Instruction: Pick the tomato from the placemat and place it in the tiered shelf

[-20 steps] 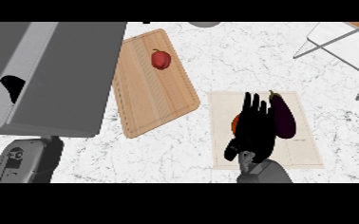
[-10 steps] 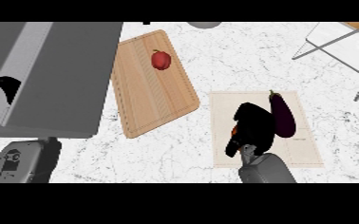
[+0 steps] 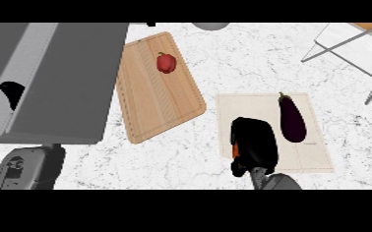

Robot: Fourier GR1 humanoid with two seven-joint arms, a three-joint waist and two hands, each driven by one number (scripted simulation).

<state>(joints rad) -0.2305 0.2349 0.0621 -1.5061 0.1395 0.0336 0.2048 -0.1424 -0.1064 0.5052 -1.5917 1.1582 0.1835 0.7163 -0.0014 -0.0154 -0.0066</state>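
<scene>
Tomato (image 3: 235, 151) shows only as a thin orange-red sliver at the left edge of the right hand (image 3: 253, 145), on the left part of the placemat (image 3: 316, 150); the hand hides the rest of it.

White marbled surface (image 3: 254, 73) fills most of the view. A big grey block (image 3: 62, 78) covers its left side, reaching from the top edge down past the middle. Just right of the block lies a wooden board (image 3: 156, 103), long and slightly tilted, with its lower corner near the placemat but apart from it. The placemat is pale and rectangular, sitting at the lower right of the surface.

The right hand is black and comes up from the bottom edge on a grey forearm. It lies over the placemat's left half with its fingers curled down round the tomato.

The shelf (image 3: 341, 46) shows only in part at the upper right corner, as thin grey bars and a pale panel, well apart from the placemat.

The left hand (image 3: 22, 169) sits at the lower left corner below the grey block, mostly cut off; I cannot tell how it is held.

A dark purple eggplant (image 3: 292, 119) lies lengthwise on the placemat's right half, just beside the hand, not touching it.

A red pepper (image 3: 166, 63) rests on the upper part of the board.
</scene>
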